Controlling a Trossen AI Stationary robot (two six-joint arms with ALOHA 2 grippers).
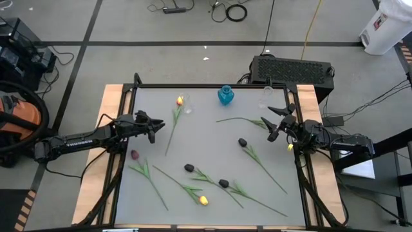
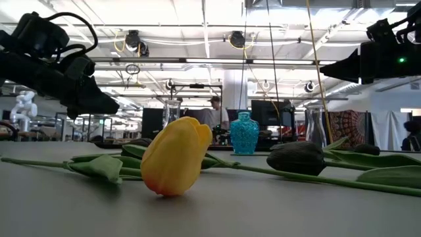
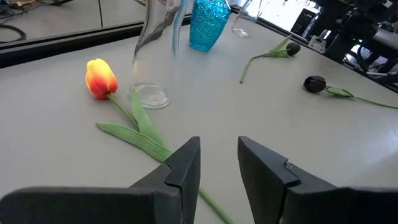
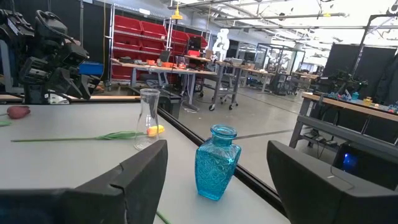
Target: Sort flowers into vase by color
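blue glass is shining on the small vase (image 1: 225,95) standing at the far edge of the grey desk (image 1: 212,145). a clear glass vase (image 1: 187,103) is standing just beside a yellow-orange tulip (image 1: 179,100), and another clear vase (image 1: 268,95) is standing near the far right corner.

no flower is sitting in any vase yet, so the sorting is only starting. all the flowers are lying flat on the desk. a dark red tulip (image 1: 134,154) is lying on the left side. 2 black tulips (image 1: 189,167) (image 1: 223,183) and a yellow tulip (image 1: 203,200) are lying near the front, with their stems side by side. another black tulip (image 1: 243,142) is lying right of the middle, and 1 more flower (image 1: 265,122) is lying close to the right arm.

the left gripper (image 3: 217,163) is hanging over the stem of the yellow-orange tulip, with its fingers a little apart and holding nothing. the right gripper (image 1: 278,121) is hanging over the right side of the desk, near that last flower, with its fingers wide apart and holding nothing.

it looks like the left arm is getting ready to pick up the yellow-orange tulip. next it is needing to go down, close softly on the thin stem, lift it up, and drop the stem end into a vase.
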